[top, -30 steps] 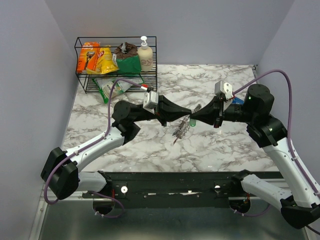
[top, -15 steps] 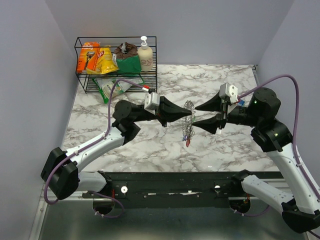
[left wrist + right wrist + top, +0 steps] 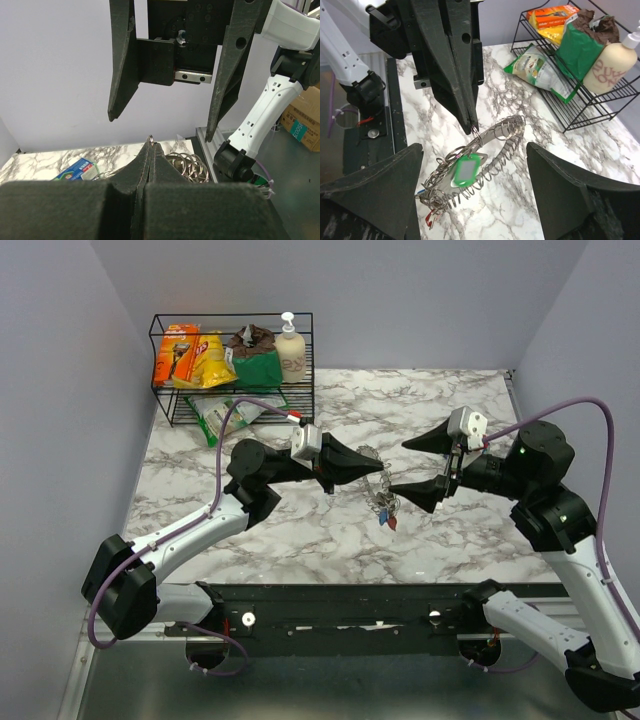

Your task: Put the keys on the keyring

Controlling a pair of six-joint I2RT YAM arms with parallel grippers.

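Observation:
The keyring (image 3: 512, 131), a metal band crowded with small rings, hangs above the marble table from my left gripper (image 3: 472, 127), which is shut on one of its small rings. A green tag (image 3: 463, 170), a red key (image 3: 432, 218) and a blue one (image 3: 421, 190) dangle from its lower end. In the top view the keyring (image 3: 380, 488) sits between both arms, with the keys (image 3: 390, 521) below it. My right gripper (image 3: 398, 468) is open, its fingers either side of the ring without touching it. The left gripper (image 3: 151, 145) shows pressed-together fingertips with a ring peeking out.
A black wire rack (image 3: 300, 390) at the back left holds snack packets (image 3: 195, 357) and a soap bottle (image 3: 290, 348). A green packet (image 3: 222, 416) lies on its lower shelf, sticking out at the front. A blue packet (image 3: 77, 170) lies on the marble.
My right gripper has opened wide and drawn back to the right. The keyring now hangs from the left gripper alone and has swung lower.

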